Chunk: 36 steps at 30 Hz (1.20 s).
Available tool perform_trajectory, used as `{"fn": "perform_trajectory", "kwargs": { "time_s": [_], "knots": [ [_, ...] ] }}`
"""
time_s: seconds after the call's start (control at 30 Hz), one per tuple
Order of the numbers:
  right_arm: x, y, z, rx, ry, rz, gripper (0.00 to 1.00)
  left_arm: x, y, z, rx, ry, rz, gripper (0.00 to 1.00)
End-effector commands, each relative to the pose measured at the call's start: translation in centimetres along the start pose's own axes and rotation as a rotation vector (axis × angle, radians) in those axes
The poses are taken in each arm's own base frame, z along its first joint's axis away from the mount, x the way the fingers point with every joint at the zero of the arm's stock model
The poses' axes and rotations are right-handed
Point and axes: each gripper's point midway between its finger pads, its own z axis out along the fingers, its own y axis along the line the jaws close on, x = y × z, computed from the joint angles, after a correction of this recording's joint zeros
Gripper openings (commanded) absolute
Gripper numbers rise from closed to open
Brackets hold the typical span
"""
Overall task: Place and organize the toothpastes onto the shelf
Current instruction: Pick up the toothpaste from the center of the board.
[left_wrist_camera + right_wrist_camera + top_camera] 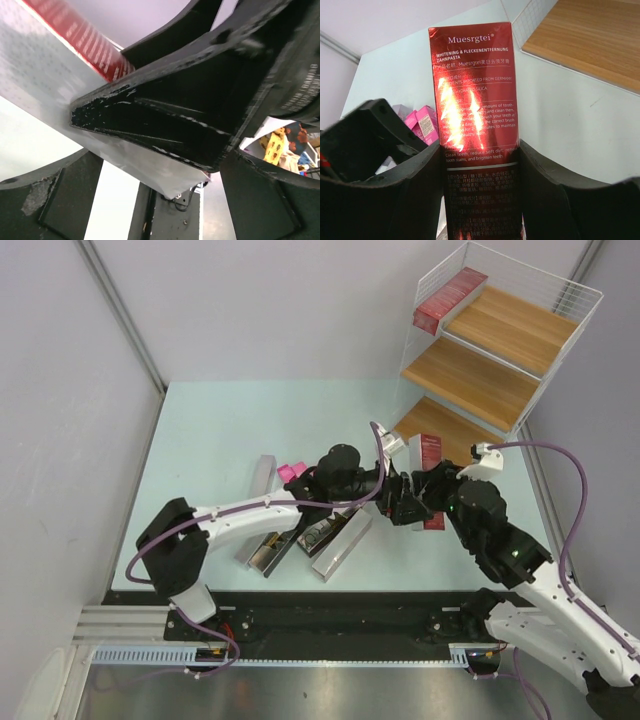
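Top external: one shelved red carton [450, 300] lies on the top board of the shelf [470, 380]. The middle board shows no carton, and the lowest is partly hidden. The right gripper [425, 505] is clamped on the held red carton [427, 453], which stands roughly upright just in front of the lowest board. The left gripper [397, 495] sits right beside it. Silver-grey cartons [342, 542] and pink cartons [292, 472] lie on the table [200, 440], unshelved.

Left wrist: fingers [55, 200] spread wide, nothing pinched. Black housing and a strip of red carton fill the view.

Right wrist: red carton tight between both fingers, label facing the camera, shelf board at top right.

Estimate: one placed, one in hand, the rest to go, so early.
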Motion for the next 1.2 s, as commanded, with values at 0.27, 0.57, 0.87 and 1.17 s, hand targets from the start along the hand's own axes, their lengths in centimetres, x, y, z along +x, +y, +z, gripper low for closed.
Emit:
{"fn": "perform_trajectory", "kwargs": {
  "time_s": [0.27, 0.57, 0.87, 1.17],
  "knots": [
    [-4.2, 0.7, -1.6, -0.021, -0.185, 0.167, 0.37, -1.1, -0.6, 1.4, 0.046, -0.069, -0.072, 0.83],
    [-5.2, 0.6, -2.7, -0.054, -0.226, 0.181, 0.45, -1.9, -0.3, 0.1, -0.015, -0.117, -0.041, 0.39],
    [-6.3, 1.2, -3.5, -0.104, -0.258, 0.164, 0.75, -2.8, 0.4, -0.8, -0.035, -0.131, -0.013, 0.31],
    [-9.6, 2.6, -7.2, -0.258, -0.367, 0.064, 1.00, -7.2, -0.8, -6.3, 0.082, -0.117, 0.129, 0.32]
  ]
}}
